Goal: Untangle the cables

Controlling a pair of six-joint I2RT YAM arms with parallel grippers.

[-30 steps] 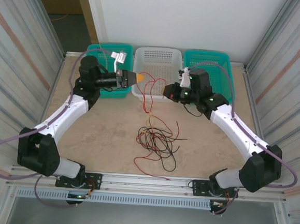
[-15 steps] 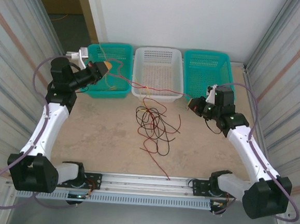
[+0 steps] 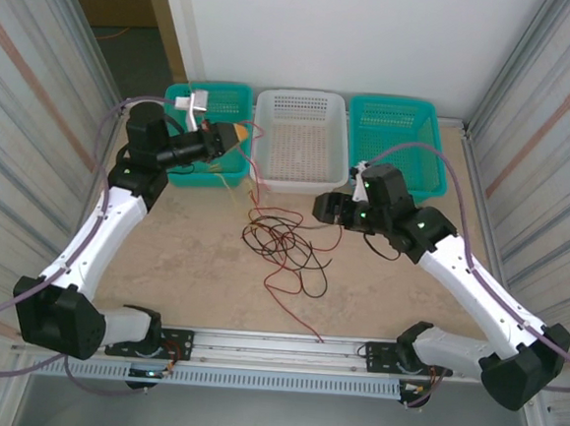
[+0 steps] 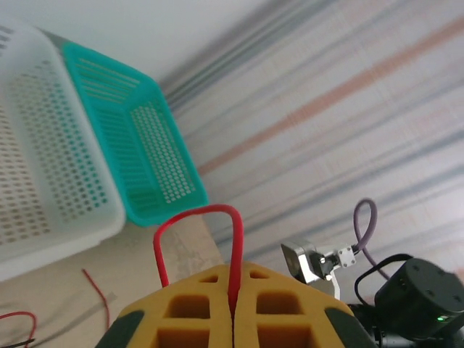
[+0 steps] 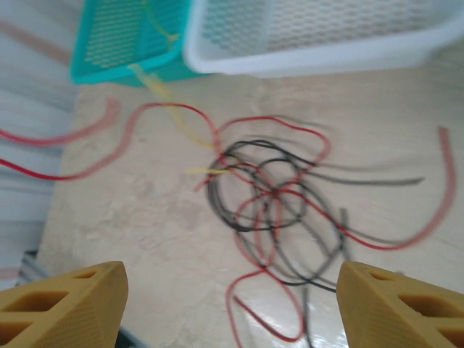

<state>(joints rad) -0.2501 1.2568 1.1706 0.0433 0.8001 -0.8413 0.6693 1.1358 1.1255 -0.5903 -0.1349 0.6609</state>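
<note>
While the left gripper [image 4: 232,279] presses its yellow pads together on a thin red wire [image 4: 194,212] by the left teal plastic basket [image 3: 209,175], the right gripper [image 5: 232,290] hangs with fingers wide apart over the tangled red, black and pale yellow cables [image 3: 282,247], which lie on the beige table [image 3: 183,254] before the white perforated basket [image 3: 301,140].

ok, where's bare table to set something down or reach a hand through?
Free: table between the left arm and the cables; also between the cables and the right arm. Crowded: the tangle up to the white basket, with the open right gripper beside it and a red strand rising to the left gripper.
</note>
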